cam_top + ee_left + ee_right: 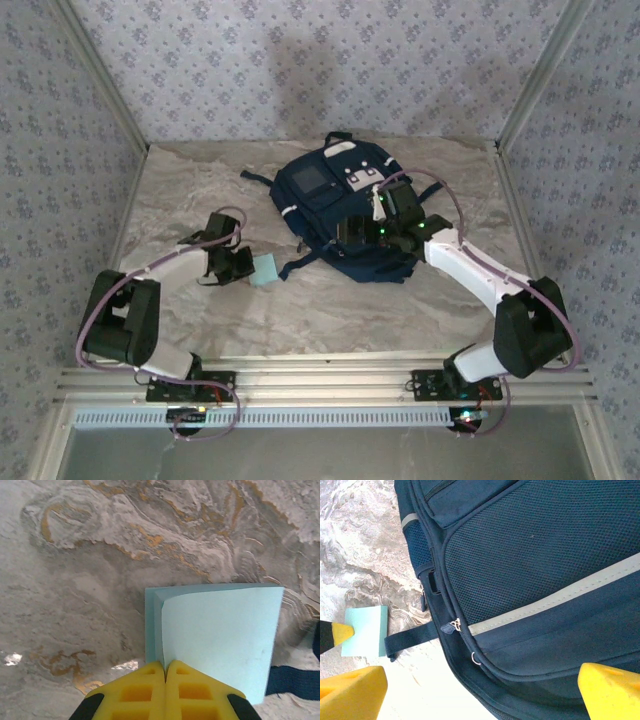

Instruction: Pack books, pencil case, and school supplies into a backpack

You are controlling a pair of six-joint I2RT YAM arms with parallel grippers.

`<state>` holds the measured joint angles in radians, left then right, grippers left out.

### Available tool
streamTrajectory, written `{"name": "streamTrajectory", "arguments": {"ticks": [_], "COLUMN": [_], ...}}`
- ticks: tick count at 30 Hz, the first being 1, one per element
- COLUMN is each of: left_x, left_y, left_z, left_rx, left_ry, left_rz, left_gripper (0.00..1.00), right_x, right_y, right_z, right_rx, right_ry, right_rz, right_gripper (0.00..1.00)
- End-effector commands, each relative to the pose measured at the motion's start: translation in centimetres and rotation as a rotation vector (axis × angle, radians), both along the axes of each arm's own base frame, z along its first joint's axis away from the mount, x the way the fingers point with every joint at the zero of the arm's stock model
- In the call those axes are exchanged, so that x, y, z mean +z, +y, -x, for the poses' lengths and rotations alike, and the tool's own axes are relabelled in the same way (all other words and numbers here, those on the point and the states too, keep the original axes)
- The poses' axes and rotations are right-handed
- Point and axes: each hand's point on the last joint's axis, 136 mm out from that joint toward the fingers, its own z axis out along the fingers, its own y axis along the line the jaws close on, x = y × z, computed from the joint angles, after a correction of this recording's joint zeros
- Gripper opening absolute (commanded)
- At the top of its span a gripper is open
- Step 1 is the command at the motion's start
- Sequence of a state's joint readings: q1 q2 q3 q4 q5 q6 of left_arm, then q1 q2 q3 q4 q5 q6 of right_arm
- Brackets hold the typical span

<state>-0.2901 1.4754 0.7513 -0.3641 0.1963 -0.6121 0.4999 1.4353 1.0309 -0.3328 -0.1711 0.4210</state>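
Observation:
The navy backpack (325, 190) lies flat at the middle of the table, its mesh panel and grey stripe close in the right wrist view (530, 565). A small light-blue pad (267, 270) of the school supplies lies left of it. My left gripper (165, 672) is shut empty at the pad's (220, 635) near edge, and the top sheet curls up beyond the yellow fingers. My right gripper (480, 695) hangs open over the backpack's lower edge, near a zipper pull (451, 626), holding nothing. Books and pencil case are out of view.
A dark backpack strap (412, 637) trails across the marbled table (180, 190) toward the pad (366, 630). Patterned walls and metal frame posts close in the back and sides. Bare tabletop stretches left of and behind the pad.

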Motion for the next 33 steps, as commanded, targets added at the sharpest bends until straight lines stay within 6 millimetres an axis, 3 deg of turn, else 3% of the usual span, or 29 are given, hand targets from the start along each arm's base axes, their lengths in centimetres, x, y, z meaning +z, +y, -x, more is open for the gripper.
{"name": "streamTrajectory", "arguments": {"ticks": [1,6,15,23,28,33], "left_x": [2.5,6.6,14.3,16.6,17.6,18.0], "left_y": [-1.1,-2.0,-4.8,-10.4,-12.7,-13.9], "left_z": [0.3,-1.1,-3.6,-4.4,-4.2,-3.6], "left_rx": [-0.021,-0.015,-0.026,-0.105,-0.162,-0.200], "left_ry": [0.002,-0.088,-0.276,-0.341,-0.357,-0.362], "left_rz": [0.061,0.122,0.286,0.466,0.513,0.528], "left_gripper": [0.00,0.00,0.00,0.00,0.00,0.00], "right_x": [0.7,1.5,4.5,6.3,4.7,3.9], "right_y": [1.4,3.7,7.4,10.7,11.4,11.9], "right_z": [-0.3,0.0,0.4,0.6,0.5,0.5], "right_rx": [0.031,0.086,0.190,0.283,0.281,0.291], "right_ry": [-0.009,-0.009,-0.027,-0.033,0.018,0.042], "right_rz": [-0.027,-0.120,-0.318,-0.482,-0.497,-0.519], "right_gripper": [1.00,1.00,0.89,0.83,0.81,0.70]}}
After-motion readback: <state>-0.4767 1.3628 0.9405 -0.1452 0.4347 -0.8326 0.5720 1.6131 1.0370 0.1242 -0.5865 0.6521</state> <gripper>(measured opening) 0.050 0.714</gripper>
